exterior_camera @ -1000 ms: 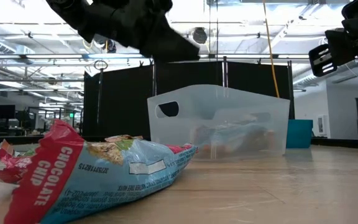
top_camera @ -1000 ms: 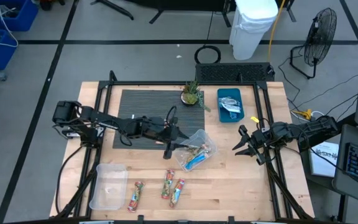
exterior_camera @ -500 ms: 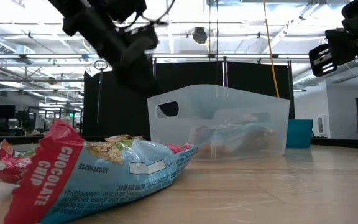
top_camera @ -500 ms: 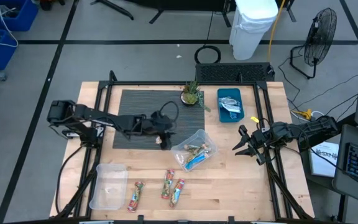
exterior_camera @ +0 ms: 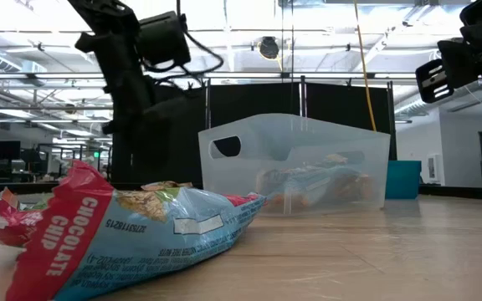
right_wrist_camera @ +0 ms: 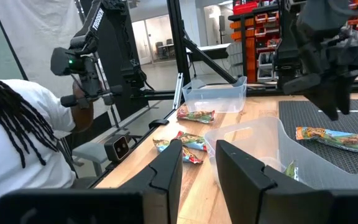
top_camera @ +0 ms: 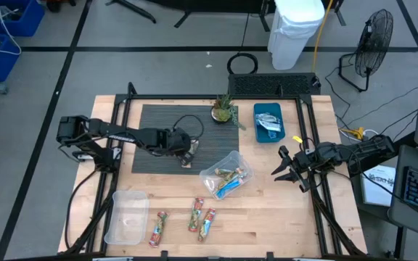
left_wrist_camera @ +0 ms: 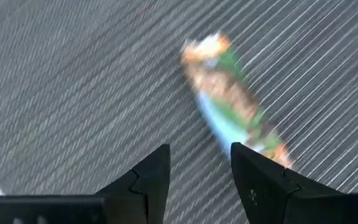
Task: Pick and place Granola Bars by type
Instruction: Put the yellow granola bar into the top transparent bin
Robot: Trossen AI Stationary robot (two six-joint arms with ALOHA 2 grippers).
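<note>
Nearest the low camera, one bar [exterior_camera: 132, 242] on the table [top_camera: 281, 210] reads "CHOCOLATE CHIP" in white on a red end; a printed number code is also legible on its blue side. Left jaws [top_camera: 187, 154] hang open and empty above the dark mat [top_camera: 158, 123]. Just ahead of their tips, one orange-green bar [left_wrist_camera: 235, 102] lies flat on the mat, not touching either finger [left_wrist_camera: 148, 177]. Right jaws [top_camera: 287, 172] wait over the table's right side, part open, holding nothing. Between the two jaws stands a clear bin [top_camera: 227, 174] with several bars inside. Three more bars [top_camera: 194, 221] lie on the wood beside a second clear bin [top_camera: 125, 216]. Beyond the right jaws, a blue bin [top_camera: 268, 122] holds silvery bars.
</note>
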